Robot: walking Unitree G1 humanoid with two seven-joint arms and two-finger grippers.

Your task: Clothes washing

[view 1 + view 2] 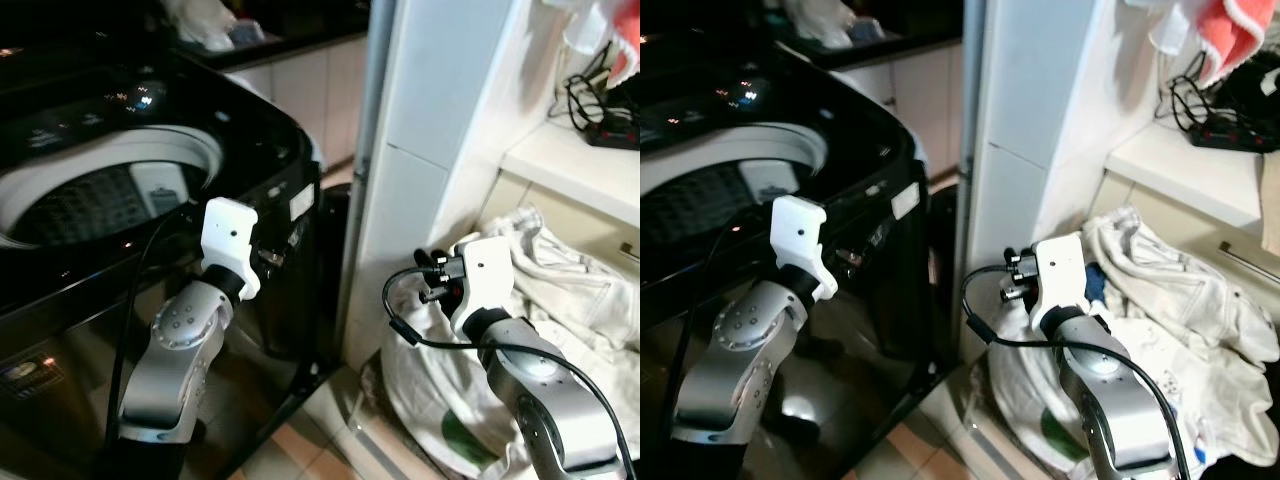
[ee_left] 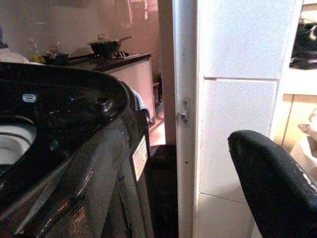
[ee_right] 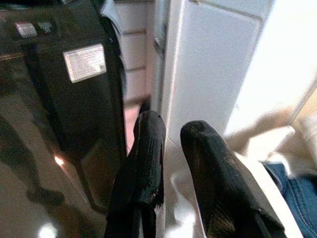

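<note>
The right gripper (image 3: 171, 163) is held low, near the foot of the white pillar (image 1: 440, 150), its two black fingers (image 3: 143, 168) slightly parted and nothing gripped between them. Just to its right a heap of pale clothes (image 1: 560, 280) is seen in a white bag (image 1: 420, 390) — a bit of blue denim (image 3: 297, 193) among them. The left gripper (image 2: 277, 183) is raised beside the black washing machine (image 1: 150, 200) on the left; how far it is open cannot be told. The machine's lid is up and the drum (image 1: 90, 195) exposed.
</note>
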